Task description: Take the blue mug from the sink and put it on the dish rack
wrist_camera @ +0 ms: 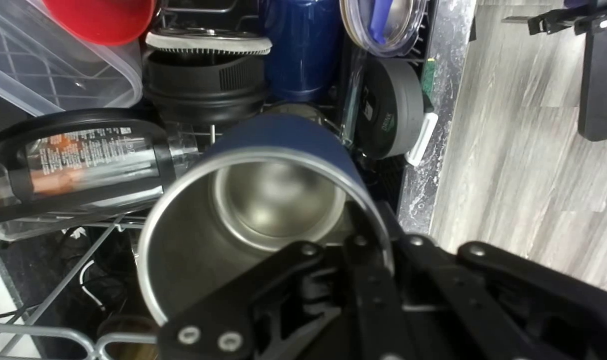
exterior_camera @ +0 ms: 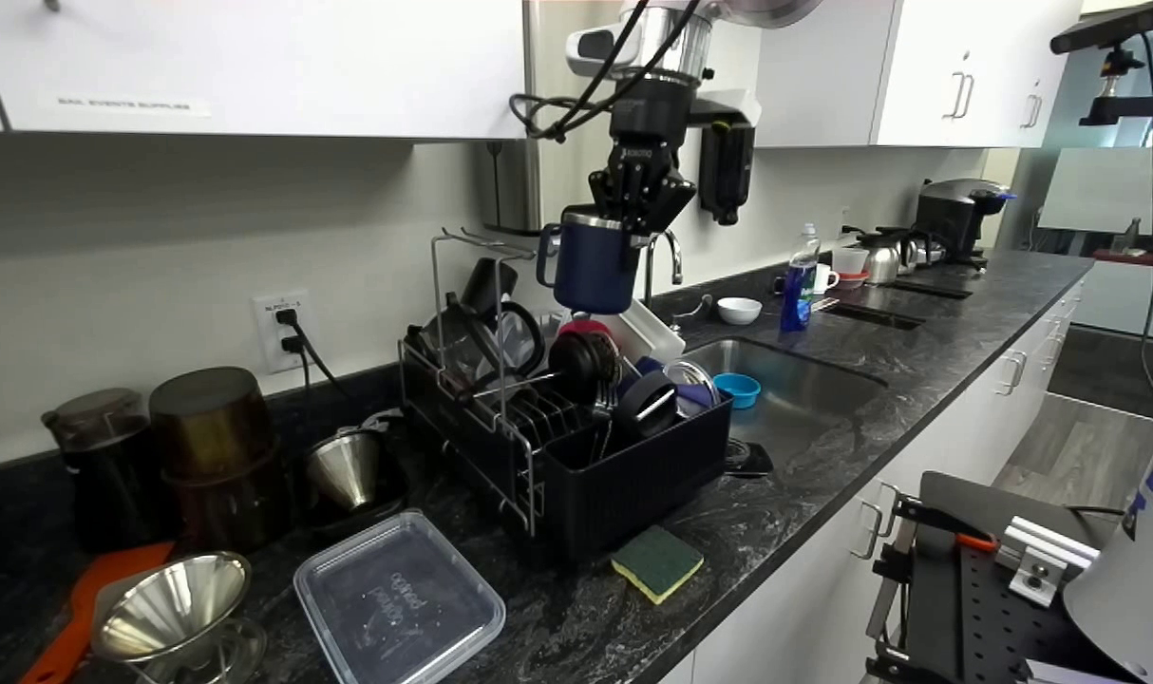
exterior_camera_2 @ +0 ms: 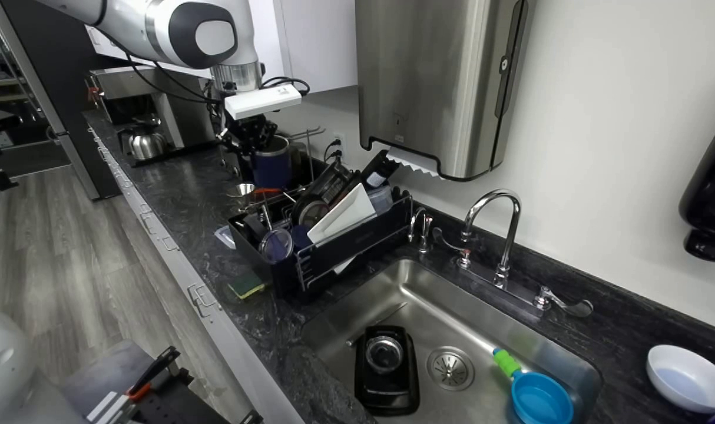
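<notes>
Currently tool (wrist_camera: 372,214) pinched tight on blue mug (exterior_camera: 594,266) @ rim, approx. upright abv dish rack (exterior_camera: 638,486).

In an exterior view, the gripper (exterior_camera: 632,226) is partly hiding the blue mug (exterior_camera: 584,271); the dish rack (exterior_camera: 638,480), the sink's (exterior_camera: 804,385) near edge.

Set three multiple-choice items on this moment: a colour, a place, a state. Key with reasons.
1. In the sink, the handle of the blue scoop is mostly: A red, B green, C white.
2. The sponge lies: A on the counter beside the dish rack, B in the sink, C inside the rack.
3. The blue mug is: A lying in the sink, B standing on the counter, C gripped by the fingers.

1 B: its green shows in an exterior view.
2 A: both exterior views show it there.
3 C: the wrist view shows its wall pinched.
</notes>
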Robot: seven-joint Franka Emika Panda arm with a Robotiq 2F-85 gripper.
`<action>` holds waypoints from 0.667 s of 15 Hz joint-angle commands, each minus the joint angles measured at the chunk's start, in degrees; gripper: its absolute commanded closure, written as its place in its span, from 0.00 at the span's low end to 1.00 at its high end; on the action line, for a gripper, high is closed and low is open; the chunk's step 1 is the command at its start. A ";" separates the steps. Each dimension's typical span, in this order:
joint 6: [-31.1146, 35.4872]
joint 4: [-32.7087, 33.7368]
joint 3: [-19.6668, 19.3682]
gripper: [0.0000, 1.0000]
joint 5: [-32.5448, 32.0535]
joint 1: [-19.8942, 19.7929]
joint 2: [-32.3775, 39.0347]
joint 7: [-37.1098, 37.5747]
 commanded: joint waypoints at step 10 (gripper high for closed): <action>-0.09 2.59 2.59 0.98 -2.29 -1.03 3.92 0.34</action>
